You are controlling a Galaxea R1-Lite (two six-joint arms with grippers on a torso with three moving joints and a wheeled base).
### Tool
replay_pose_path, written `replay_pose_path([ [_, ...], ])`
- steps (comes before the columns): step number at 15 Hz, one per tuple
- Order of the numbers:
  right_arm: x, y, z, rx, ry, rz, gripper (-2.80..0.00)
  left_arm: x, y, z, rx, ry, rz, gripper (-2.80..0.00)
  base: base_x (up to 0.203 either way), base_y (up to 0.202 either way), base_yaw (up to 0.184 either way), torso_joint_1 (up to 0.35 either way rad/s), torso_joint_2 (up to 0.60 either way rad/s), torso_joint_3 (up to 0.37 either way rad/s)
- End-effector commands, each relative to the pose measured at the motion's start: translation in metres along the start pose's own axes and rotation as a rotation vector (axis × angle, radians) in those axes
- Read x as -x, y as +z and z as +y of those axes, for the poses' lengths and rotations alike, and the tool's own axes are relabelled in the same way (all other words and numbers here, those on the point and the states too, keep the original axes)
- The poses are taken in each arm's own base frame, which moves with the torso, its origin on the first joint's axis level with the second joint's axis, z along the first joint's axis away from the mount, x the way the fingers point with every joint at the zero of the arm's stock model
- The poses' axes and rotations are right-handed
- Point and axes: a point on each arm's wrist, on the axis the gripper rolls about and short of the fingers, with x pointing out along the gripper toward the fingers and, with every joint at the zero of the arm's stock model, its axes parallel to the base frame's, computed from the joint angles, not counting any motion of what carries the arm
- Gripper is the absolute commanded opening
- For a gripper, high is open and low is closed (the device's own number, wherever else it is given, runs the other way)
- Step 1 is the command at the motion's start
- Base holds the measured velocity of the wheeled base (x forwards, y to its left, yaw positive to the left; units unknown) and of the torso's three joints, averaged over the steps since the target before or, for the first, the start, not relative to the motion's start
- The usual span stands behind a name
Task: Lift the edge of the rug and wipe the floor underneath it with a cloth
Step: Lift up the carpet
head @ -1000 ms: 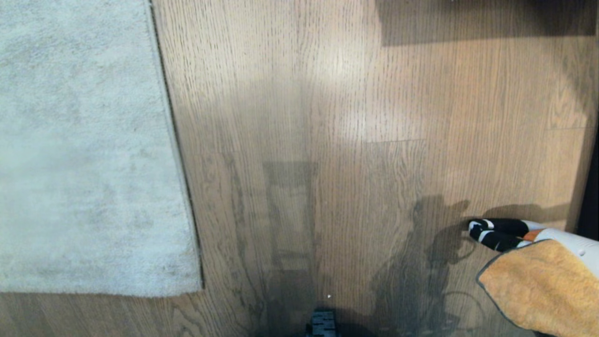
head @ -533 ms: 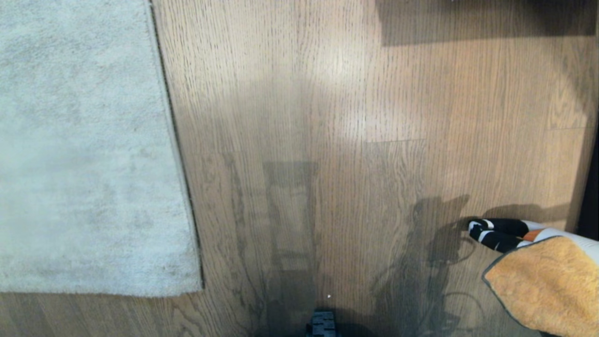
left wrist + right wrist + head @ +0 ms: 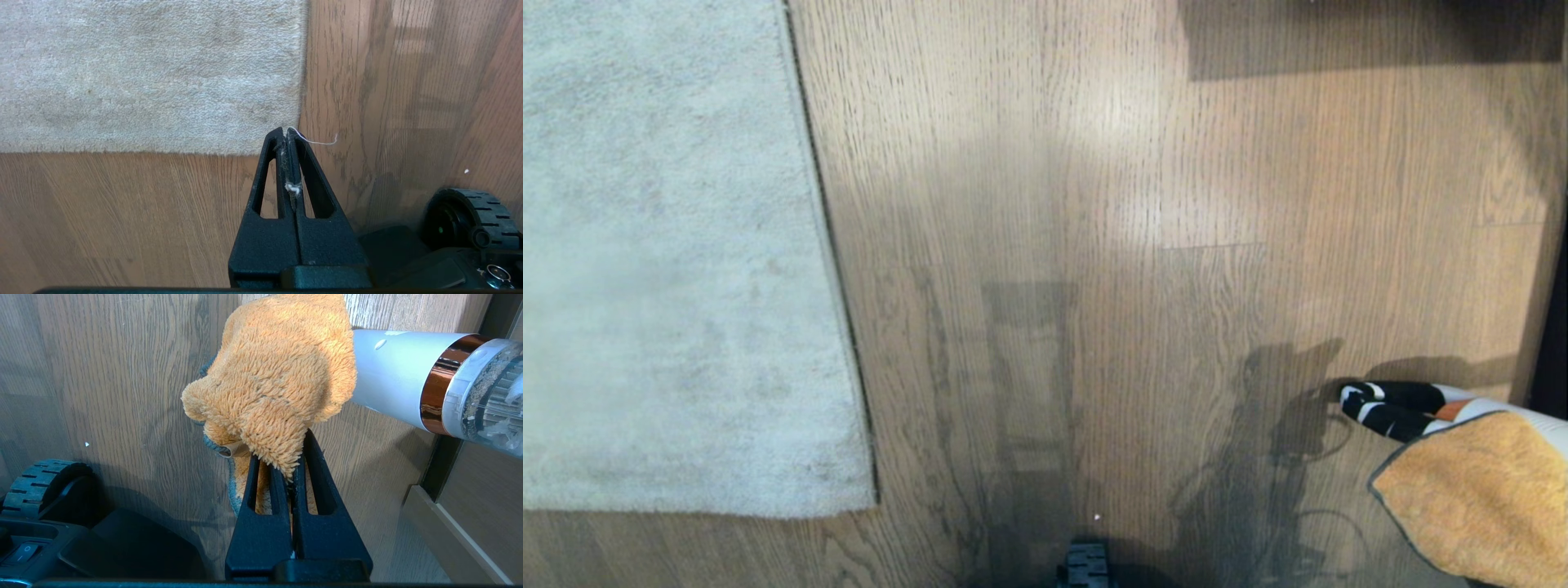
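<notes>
Left tool (image 3: 287, 134) pinched tight, nothing between the tips but stray lint and a thread; seen only in its wrist view, poised over bare floor (image 3: 1045, 204) just short of the rug's near corner. Rug (image 3: 670, 245) large, pale, lying flat at robot's left. Rug edge (image 3: 829, 245) a long straight line running away from the base, leaning slightly toward the rug side at its far end; near corner (image 3: 296, 149) closest to left tool, so left arm judged the nearer for the lift. Long axis of edge roughly in line with the tool's pointing direction, so approach at the corner probably easier than mid-edge. Wide open planks between edge and right side: ample room for a sweep. Base wheel (image 3: 470, 216) close behind left tool. Right tool (image 3: 292, 465) clamped on cloth (image 3: 273, 379), well apart from the rug at lower right. Pale vacuum body (image 3: 392, 371) touching cloth, dark baseboard (image 3: 445, 465) beyond: tight on that side. Lifting not yet begun.
</notes>
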Motion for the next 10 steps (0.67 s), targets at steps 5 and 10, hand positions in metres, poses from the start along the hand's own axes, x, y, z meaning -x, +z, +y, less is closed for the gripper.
replay_pose_path([
  [5, -0.0003, 0.0001, 0.0, 0.001, 0.001, 0.003, -2.8, 0.0, 0.0, 0.0, 0.0, 0.002, 0.0, -2.8, 0.0, 0.0, 0.0, 0.0, 0.0, 0.0],
  [10, -0.0003, 0.0001, 0.0, 0.001, 0.001, 0.003, -2.8, 0.0, 0.0, 0.0, 0.0, 0.0, 0.0, -2.8, 0.0, 0.0, 0.0, 0.0, 0.0, 0.0],
])
